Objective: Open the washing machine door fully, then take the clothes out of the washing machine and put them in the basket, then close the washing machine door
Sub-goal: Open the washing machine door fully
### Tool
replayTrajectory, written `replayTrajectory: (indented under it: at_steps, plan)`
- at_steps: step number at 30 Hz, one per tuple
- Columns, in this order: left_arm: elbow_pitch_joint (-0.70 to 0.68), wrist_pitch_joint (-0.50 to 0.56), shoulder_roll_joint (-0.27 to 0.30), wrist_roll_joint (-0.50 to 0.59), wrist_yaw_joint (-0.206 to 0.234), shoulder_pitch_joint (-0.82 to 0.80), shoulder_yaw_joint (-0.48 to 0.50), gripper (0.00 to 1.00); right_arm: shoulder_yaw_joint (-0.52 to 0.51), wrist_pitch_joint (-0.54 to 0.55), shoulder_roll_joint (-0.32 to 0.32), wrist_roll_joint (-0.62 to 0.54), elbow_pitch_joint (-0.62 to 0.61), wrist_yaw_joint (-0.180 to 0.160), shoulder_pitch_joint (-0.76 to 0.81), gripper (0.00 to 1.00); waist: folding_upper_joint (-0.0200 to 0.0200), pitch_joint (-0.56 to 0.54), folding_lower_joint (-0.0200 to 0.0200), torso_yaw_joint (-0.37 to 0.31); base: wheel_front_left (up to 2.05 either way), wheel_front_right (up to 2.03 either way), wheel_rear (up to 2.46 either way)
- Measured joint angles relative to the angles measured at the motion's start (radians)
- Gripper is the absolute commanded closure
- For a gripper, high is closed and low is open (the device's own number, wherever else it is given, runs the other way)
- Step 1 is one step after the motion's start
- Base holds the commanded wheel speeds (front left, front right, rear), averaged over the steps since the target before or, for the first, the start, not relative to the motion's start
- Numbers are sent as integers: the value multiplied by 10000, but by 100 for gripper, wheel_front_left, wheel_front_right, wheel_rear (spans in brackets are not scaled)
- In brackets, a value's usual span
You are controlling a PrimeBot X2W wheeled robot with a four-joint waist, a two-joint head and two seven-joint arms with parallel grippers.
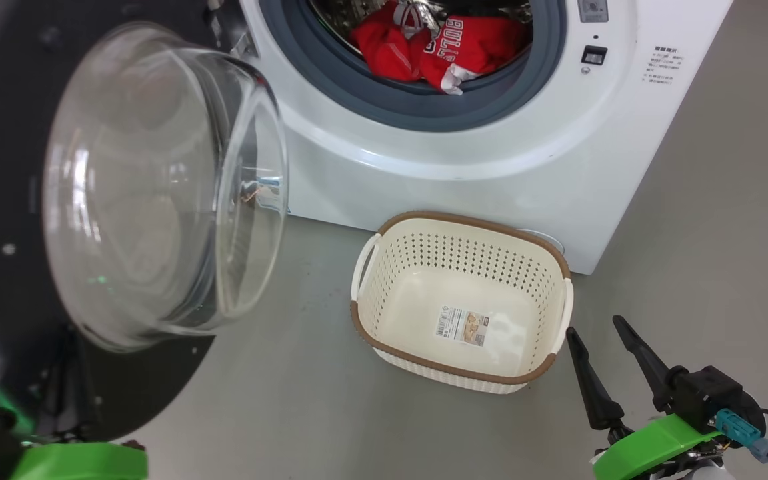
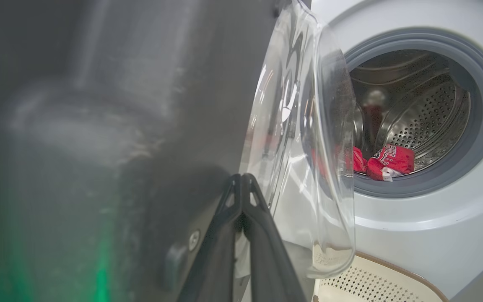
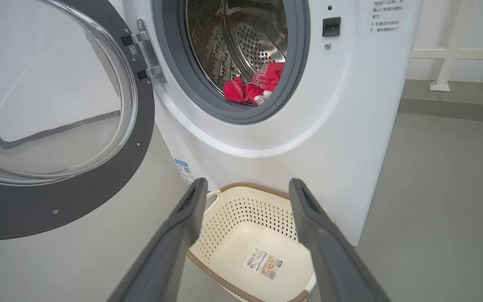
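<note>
The washing machine door (image 1: 124, 193) stands swung wide at the left of the washing machine (image 1: 477, 167), its glass bowl bulging into the room. In the drum, the clothes (image 1: 437, 47) lie in a red heap at the front lip, against the grey gasket. The basket (image 1: 471, 223) sits on the floor just before the machine, a sticker on its bottom. The left gripper (image 2: 241, 178) has its fingers pressed together, tips close by the door's dark inner frame beside the glass. The right gripper (image 1: 594, 327) hangs just right of the basket, fingers spread wide.
</note>
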Motion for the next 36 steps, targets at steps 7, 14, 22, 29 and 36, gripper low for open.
replayTrajectory:
  at_steps: [7,14,22,29,36]
  plan:
    - [543,0,-54,65,-188,-768,1553,100,-17,0,-38,0,-17,0,-172,0,0,265,0,-134,0,0,0]
    - [1108,-2,-50,545,-520,-1755,2945,100,-17,0,-119,-10,-29,0,-235,0,0,530,0,-259,0,0,0]
    - [1699,-2,33,917,-614,-2605,4265,100,59,0,-255,-15,-73,0,-576,0,0,833,0,-468,0,0,0]
    - [2410,-13,399,1020,-696,-3213,5093,100,71,0,-284,-88,-113,0,-708,0,1,1106,0,-625,0,0,0]
    - [2836,-13,614,1212,-696,-3516,5342,100,65,0,-284,-90,-155,0,-818,0,0,1224,0,-674,0,0,0]
